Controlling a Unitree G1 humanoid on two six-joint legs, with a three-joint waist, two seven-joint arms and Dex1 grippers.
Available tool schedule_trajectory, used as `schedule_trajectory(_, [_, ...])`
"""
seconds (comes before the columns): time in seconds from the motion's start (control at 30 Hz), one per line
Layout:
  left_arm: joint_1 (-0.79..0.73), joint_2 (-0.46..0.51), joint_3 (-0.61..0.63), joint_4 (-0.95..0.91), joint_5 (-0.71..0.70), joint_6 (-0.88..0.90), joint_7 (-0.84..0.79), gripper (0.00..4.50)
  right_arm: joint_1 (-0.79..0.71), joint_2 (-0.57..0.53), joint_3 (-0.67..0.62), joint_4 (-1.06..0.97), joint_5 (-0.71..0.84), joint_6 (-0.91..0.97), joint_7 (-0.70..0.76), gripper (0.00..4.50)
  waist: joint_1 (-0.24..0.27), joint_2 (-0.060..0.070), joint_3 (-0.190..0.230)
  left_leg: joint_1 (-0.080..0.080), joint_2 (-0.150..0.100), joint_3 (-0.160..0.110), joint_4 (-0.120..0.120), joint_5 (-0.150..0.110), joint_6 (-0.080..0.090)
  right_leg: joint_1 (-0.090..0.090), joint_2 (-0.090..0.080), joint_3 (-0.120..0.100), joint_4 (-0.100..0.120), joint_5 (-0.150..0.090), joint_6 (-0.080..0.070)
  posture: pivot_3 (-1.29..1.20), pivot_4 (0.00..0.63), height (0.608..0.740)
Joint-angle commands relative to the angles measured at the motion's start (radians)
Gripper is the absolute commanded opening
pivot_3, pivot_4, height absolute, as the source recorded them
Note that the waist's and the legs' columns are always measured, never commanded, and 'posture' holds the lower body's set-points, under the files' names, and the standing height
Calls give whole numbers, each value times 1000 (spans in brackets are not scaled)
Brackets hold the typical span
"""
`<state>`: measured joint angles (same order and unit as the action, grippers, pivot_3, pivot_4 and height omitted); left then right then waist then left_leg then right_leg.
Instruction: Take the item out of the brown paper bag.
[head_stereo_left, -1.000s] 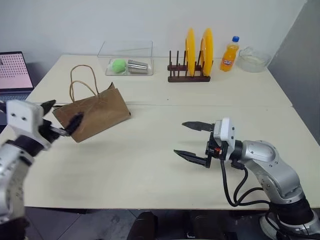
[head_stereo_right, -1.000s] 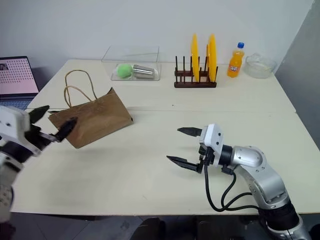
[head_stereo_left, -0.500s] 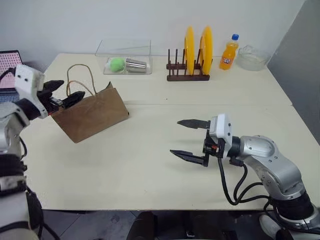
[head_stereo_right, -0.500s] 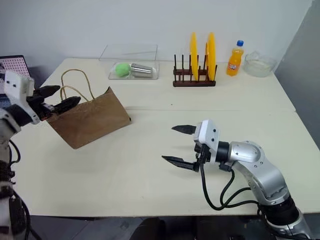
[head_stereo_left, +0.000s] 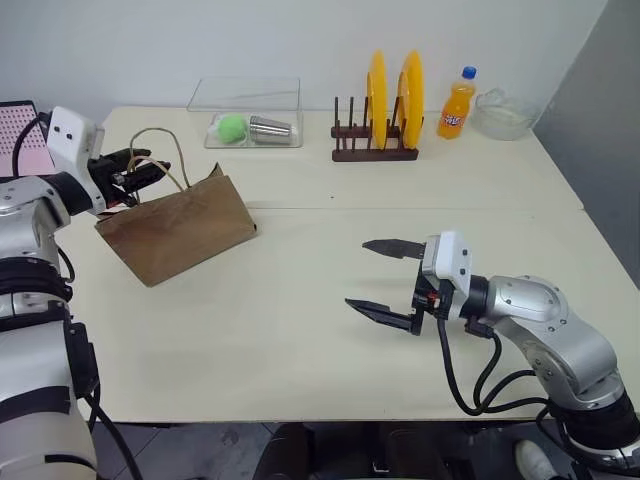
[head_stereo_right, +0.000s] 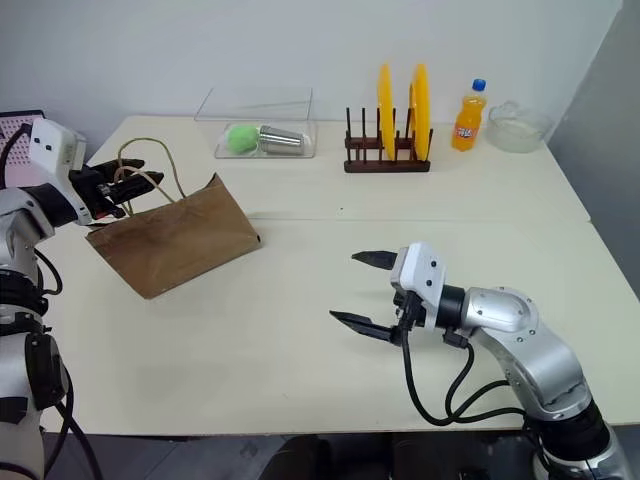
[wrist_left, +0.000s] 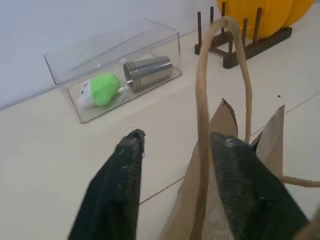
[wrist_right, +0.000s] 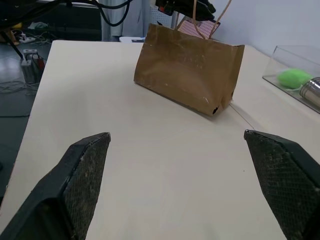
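The brown paper bag stands upright at an angle on the left side of the pale table, its open mouth and looped cord handles facing up. The left gripper sits right at that mouth. In the left wrist view one cord loop runs up between its two black fingers, and the right-hand finger is up against the serrated paper rim; the fingers are partly drawn together, but I cannot tell whether they actually pinch the cord or the paper. The red and black item cannot be made out; the inside of the bag is hidden from where I stand.

The right gripper hovers over the bare near-right part of the table, well apart from the bag, its fingers spread wide and pointing left with nothing between them.

Along the far edge stand a clear plastic box holding a green toy and a steel cup, a wooden rack with two yellow plates, an orange soda bottle and a glass bowl.
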<state>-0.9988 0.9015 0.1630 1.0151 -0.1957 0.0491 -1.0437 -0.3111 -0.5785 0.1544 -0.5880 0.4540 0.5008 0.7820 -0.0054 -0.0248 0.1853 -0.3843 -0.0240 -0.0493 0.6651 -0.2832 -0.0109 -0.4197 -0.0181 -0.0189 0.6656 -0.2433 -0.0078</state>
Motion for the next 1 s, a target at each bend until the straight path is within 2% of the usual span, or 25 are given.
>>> schedule_trajectory(0.03, [-64,1,-2,27,20,-49,-13,959,11,-13,-28,-47,12,4,-8,4500,0,-1,0,0,0,0,0,0,0,0,0,0,0,0,0,0,150,740])
schedule_trajectory(0.13, [-107,-13,-1,44,26,-58,-25,31,21,-22,-35,-57,17,11,-7,4500,0,-1,0,0,0,0,1,0,0,0,0,0,0,0,0,0,150,740])
schedule_trajectory(0.43, [-238,-82,-70,12,74,-92,-114,7,83,-67,-111,-122,83,65,-17,4500,5,-3,0,-1,-1,0,2,0,0,0,0,0,0,0,0,0,150,740])
schedule_trajectory(0.63, [-388,-178,-85,46,82,-83,-125,7,153,-102,-178,-173,115,119,-56,4500,3,-5,1,-4,0,-1,5,0,0,0,0,-2,0,1,1,0,150,740])
schedule_trajectory(0.8, [-496,-267,-90,100,90,-94,-129,7,212,-88,-232,-196,107,158,-148,4500,3,-5,1,-7,0,-1,9,0,0,-1,0,-2,1,1,3,0,150,740])
schedule_trajectory(1.0, [-564,-391,-106,184,120,-150,-113,7,298,-95,-256,-255,115,197,-201,4500,3,-6,2,-9,-1,-1,13,0,1,-1,0,-2,3,-1,7,0,150,740])
